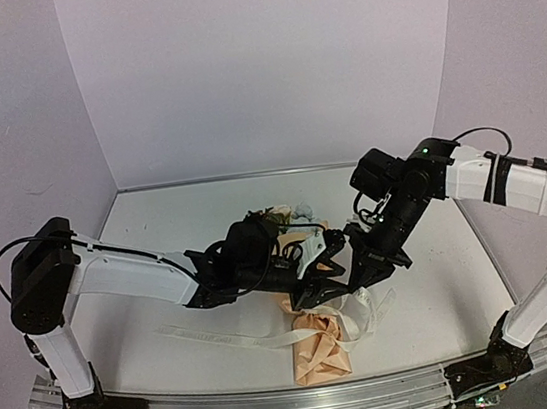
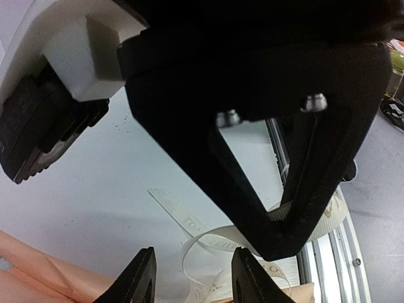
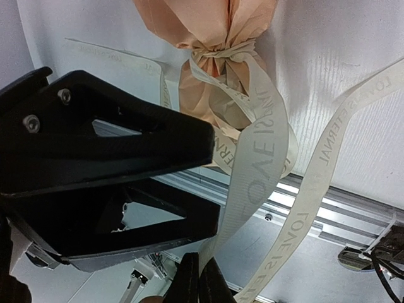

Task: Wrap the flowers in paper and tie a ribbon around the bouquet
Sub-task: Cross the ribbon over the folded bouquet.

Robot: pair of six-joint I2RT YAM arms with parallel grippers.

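bouquet (image 1: pixel 319 352) lies on the table (image 1: pixel 162 280) with its long axis near-to-far, ribbon (image 3: pixel 265 145) already cinched round its neck. right gripper (image 3: pixel 199 281) just above it is pinching one ribbon tail, left gripper (image 2: pixel 192 281) sits half spread on nothing, ribbon loop just past its fingertips

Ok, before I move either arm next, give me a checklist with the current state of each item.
1. Right end effector shut on the cream-white printed fabric ribbon: ok.
2. Left end effector open, gripping nothing: ok.
3. Ribbon cinched round the tan kraft-paper bouquet: ok.
4. Knot finished as a bow: cannot tell.
5. Flower heads seated in the wide end: cannot tell, the arms hide most of them.
6. Loose ribbon tail lying flat on the white table: ok.
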